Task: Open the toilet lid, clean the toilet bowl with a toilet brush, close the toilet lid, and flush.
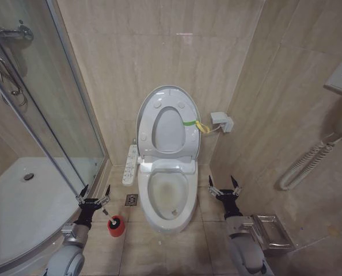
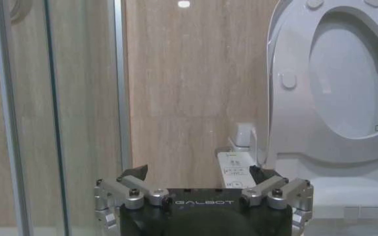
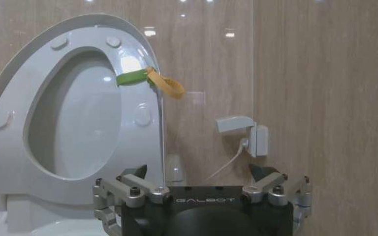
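Fingers (image 1: 82,192) spread on both grippers, flanking toilet bowl (image 1: 170,221); toilet lid (image 1: 149,109) standing raised, exposing stain for brushing.

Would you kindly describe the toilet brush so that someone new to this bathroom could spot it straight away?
Start at the white toilet bowl against the tiled back wall. On the floor to its left, between the bowl and the glass shower enclosure, just by the left gripper, stands the toilet brush. Its small round red holder is the only red thing there.
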{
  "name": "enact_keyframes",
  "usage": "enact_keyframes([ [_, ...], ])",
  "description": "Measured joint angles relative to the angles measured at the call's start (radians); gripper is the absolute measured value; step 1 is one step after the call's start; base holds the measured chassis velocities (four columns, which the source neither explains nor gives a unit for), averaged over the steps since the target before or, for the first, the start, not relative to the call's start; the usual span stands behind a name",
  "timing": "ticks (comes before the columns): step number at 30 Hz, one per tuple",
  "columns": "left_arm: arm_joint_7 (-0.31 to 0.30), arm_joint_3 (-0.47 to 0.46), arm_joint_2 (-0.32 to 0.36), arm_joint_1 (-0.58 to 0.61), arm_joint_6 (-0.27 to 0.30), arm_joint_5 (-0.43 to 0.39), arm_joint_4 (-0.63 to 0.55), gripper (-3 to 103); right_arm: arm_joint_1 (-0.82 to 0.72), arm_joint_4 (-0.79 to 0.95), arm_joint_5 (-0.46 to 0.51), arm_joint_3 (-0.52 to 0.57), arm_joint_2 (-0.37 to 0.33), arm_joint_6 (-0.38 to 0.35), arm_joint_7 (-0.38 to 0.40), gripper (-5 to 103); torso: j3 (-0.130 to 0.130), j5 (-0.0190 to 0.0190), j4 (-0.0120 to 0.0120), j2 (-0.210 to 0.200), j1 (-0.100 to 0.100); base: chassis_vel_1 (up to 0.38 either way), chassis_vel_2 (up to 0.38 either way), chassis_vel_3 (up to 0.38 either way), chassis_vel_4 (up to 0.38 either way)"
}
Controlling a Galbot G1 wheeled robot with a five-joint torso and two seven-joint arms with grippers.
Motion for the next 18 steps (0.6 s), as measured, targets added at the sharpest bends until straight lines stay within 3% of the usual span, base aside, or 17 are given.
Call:
enact_keyframes([
  [8, 0.005, -0.008, 0.0, 0.002, 0.016, -0.006, -0.006, 100, 0.0, 0.0, 0.0, 0.0, 0.0, 0.0, 0.0, 100, 0.0, -0.0001, 0.0, 0.0, 0.0, 0.0, 0.0, 0.0, 0.0],
  [12, 0.046, -0.071, 0.005, 0.015, 0.127, -0.051, -0.063, 100, 0.0, 0.0, 0.0, 0.0, 0.0, 0.0, 0.0, 100, 0.0, 0.0001, 0.0, 0.0, 0.0, 0.0, 0.0, 0.0, 0.0],
  [13, 0.046, -0.071, 0.005, 0.015, 0.127, -0.051, -0.063, 100, 0.0, 0.0, 0.0, 0.0, 0.0, 0.0, 0.0, 100, 0.0, 0.0001, 0.0, 0.0, 0.0, 0.0, 0.0, 0.0, 0.0],
  [17, 0.105, -0.159, 0.013, 0.033, 0.285, -0.114, -0.142, 100, 0.0, 0.0, 0.0, 0.0, 0.0, 0.0, 0.0, 100, 0.0, 0.0, 0.0, 0.0, 0.0, 0.0, 0.0, 0.0, 0.0],
  [18, 0.105, -0.159, 0.013, 0.033, 0.285, -0.114, -0.142, 100, 0.0, 0.0, 0.0, 0.0, 0.0, 0.0, 0.0, 100, 0.0, 0.0, 0.0, 0.0, 0.0, 0.0, 0.0, 0.0, 0.0],
])
